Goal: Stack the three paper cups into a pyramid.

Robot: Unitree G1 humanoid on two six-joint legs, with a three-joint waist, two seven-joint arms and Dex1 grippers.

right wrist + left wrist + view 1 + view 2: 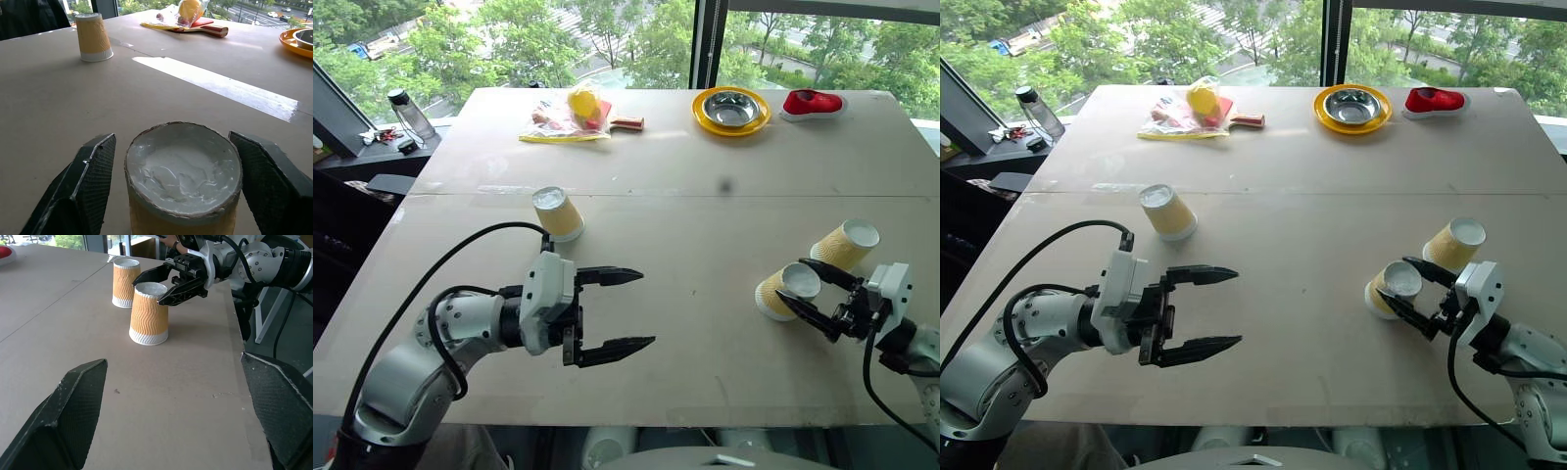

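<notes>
right end effector [815,291] released, straddling near cup [785,290] to grasp it | left end effector [612,311] released, idling mid-surface | far-left cup [557,212] waiting

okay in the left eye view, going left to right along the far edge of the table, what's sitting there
Clear bag with a yellow ball → red-handled paddle → steel bowl on a yellow plate → red shoe.

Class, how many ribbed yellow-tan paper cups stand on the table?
3: one cup upside down above the left gripper; one between the right gripper's fingers; one just behind it.
</notes>
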